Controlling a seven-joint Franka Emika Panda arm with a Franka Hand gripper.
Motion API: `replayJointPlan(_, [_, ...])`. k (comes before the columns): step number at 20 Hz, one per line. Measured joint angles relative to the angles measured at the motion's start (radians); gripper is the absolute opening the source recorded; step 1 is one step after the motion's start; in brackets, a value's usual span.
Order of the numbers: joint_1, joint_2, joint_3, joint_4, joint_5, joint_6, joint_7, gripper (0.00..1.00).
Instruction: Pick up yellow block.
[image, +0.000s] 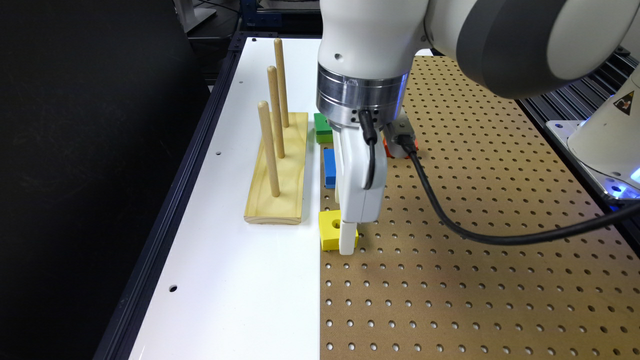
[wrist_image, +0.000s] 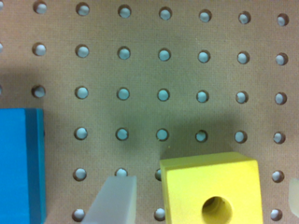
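The yellow block (image: 328, 232) is a small bright square with a round centre hole, lying on the brown pegboard (image: 475, 225) at its border with the white board. My gripper (image: 348, 245) is lowered right at it, down near the board. In the wrist view the yellow block (wrist_image: 210, 186) lies between my two pale fingers (wrist_image: 114, 200), which stand apart on either side of it with gaps showing. The gripper (wrist_image: 204, 200) is open around the block and is not touching it.
A blue block (image: 329, 167) lies just behind the yellow one, and it shows in the wrist view as the blue block (wrist_image: 21, 163). Further back lie a green block (image: 322, 127) and an orange one (image: 390, 150). A pale wood peg base (image: 277, 170) with three upright pegs stands on the white board (image: 240, 280).
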Motion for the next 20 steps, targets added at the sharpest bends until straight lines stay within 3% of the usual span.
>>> replayJointPlan(10, [0.0,0.005,-0.002,0.01,-0.0001,0.0,0.0,1.0])
replayJointPlan(20, [0.0,0.062,-0.003,0.038,-0.0018,0.021,0.0,1.0])
